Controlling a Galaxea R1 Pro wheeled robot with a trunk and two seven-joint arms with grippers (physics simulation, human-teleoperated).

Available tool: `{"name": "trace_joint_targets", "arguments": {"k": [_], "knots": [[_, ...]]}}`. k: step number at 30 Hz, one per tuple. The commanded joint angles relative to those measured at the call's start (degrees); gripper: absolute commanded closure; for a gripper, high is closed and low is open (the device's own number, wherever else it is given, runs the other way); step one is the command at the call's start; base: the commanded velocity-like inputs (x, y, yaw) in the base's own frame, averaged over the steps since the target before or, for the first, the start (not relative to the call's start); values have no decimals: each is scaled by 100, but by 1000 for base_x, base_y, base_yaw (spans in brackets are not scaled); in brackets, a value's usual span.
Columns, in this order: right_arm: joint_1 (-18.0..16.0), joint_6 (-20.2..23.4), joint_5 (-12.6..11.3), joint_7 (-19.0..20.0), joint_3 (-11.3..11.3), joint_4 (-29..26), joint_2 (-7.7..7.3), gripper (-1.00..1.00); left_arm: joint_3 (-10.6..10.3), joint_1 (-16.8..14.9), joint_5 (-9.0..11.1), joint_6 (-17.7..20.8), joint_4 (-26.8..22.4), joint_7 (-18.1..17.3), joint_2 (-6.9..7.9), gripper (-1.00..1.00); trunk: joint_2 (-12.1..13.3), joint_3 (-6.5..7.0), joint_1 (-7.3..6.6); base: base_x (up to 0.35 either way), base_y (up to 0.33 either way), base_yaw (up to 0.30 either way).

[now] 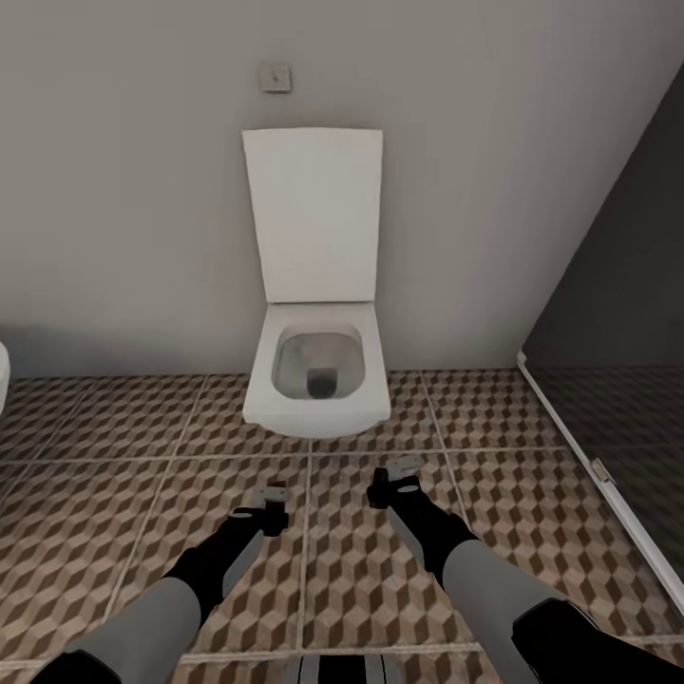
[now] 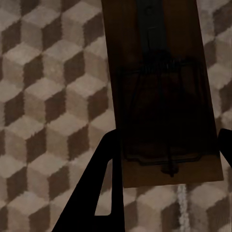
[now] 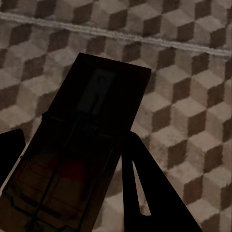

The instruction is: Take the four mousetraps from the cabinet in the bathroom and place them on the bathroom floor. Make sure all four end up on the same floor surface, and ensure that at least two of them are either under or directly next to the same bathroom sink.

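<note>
the robot faces a toilet [image 1: 316, 366] against the back wall, both arms held low and forward over the floor [image 1: 114, 456]; a dark panel [image 1: 617, 313] closes off the right side, and a sliver of white [image 1: 3, 375] shows at the left edge — too little to name; each arm carries a trap, which looks like why they ride level and close together; the left gripper [image 1: 271, 502] is clamped on a trap [image 2: 162, 92], the flat board running out lengthwise between the fingers [image 2: 99, 193] with its dark wire facing the camera; the right gripper [image 1: 404, 475] likewise pinches a second trap [image 3: 79, 159] by its long edges; both boards hang above the cube-pattern tiles, not touching them; gripping by the edges keeps the boards flat, so i judge they can be set straight down; no sink or cabinet is in view here — the robot seems to be in transit, and the drop spot by the sink must be found first.
</note>
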Motion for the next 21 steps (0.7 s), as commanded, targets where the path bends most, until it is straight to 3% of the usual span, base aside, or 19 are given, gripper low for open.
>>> {"name": "trace_joint_targets", "arguments": {"k": [1,11,21], "knots": [[-4,22,-60,-50,39,-4,0,100,-48,-3,55,22,-11,57,4,100,-2,-4,0,51,0,0],[-4,22,-60,-50,39,-4,0,100,-50,-3,55,22,-11,57,0,100,-2,-4,0,12,0,0],[-4,22,-60,-50,39,-4,0,100,-50,-3,55,22,-17,57,0,100,-15,-226,26,0,0,0]]}}
